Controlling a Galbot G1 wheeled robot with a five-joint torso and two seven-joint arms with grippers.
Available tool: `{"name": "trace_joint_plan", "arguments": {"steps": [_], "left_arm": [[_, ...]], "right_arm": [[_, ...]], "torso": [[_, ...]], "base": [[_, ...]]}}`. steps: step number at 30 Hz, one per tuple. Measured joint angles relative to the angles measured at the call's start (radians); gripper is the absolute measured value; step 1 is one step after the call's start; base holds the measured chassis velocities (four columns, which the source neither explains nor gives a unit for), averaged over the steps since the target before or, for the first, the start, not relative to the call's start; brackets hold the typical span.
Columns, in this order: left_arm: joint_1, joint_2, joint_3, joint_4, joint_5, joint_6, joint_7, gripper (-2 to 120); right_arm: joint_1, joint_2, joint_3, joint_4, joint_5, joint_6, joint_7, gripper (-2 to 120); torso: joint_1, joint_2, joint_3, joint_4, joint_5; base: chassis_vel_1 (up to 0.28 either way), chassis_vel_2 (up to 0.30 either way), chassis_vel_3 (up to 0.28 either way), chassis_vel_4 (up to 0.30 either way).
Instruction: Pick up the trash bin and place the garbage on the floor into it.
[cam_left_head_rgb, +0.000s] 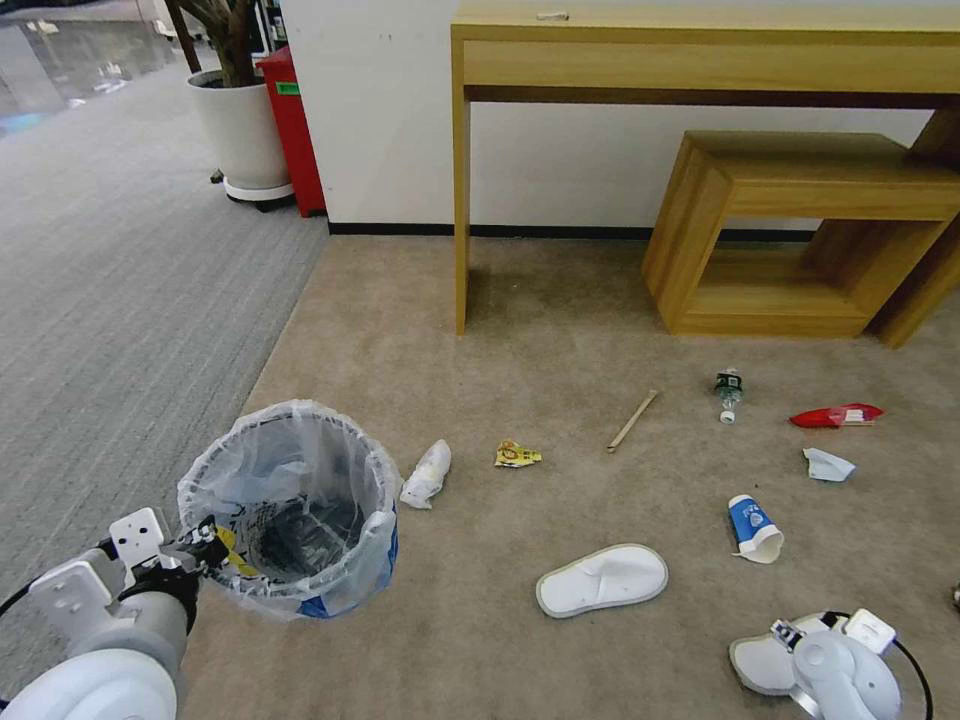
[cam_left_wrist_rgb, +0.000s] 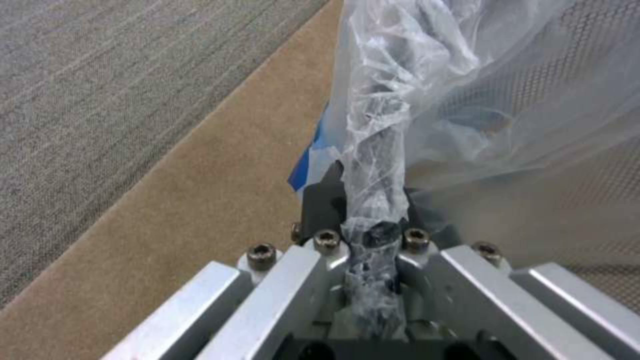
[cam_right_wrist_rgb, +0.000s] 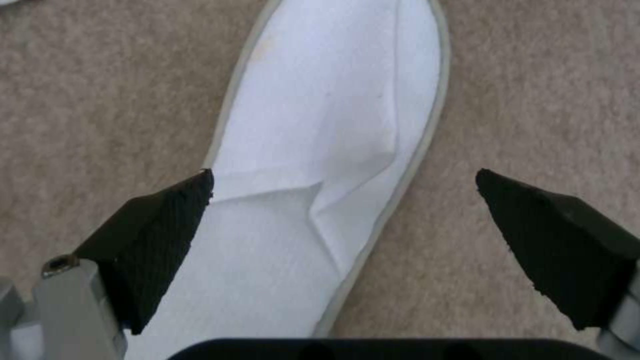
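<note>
The right gripper (cam_right_wrist_rgb: 343, 185) hangs directly above the near slipper (cam_right_wrist_rgb: 333, 130), fingers (cam_right_wrist_rgb: 160, 225) spread across its long axis; the left gripper (cam_left_head_rgb: 205, 545) pinches the trash bin (cam_left_head_rgb: 300, 500) rim.

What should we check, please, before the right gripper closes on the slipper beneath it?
1. Left gripper clamped on the trash bin rim and liner: ok, shut on it.
2. Right gripper open: ok, pads spread wide.
3. White slipper between the pads: ok, though off-centre, nearer one pad.
4. Pads down at slipper level: cannot tell.
5. Bin mouth open to receive it: ok, liner spread over the rim.
6. Nothing lying on this slipper: ok; the second slipper and the blue-white carton lie apart on the floor.
</note>
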Motion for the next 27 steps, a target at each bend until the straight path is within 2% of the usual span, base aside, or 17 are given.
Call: {"name": "trace_joint_plan", "arguments": {"steps": [11,27], "left_arm": [[0.003,-0.001,0.001,-0.002,0.000,0.000,0.002,1],[0.006,0.000,0.000,-0.010,-0.001,0.000,0.004,1]], "right_arm": [[-0.030,-0.002,0.012,0.031,-0.040,0.018,-0.029,100],[-0.003,-0.027,0.020,-0.071,-0.116,0.060,-0.061,100]], "torso": [[0.000,0.000,0.000,-0.0001,0.0001],[0.000,0.000,0.000,-0.0001,0.0002]], "base": [[0.000,0.000,0.000,0.000],[0.000,0.000,0.000,0.000]]}}
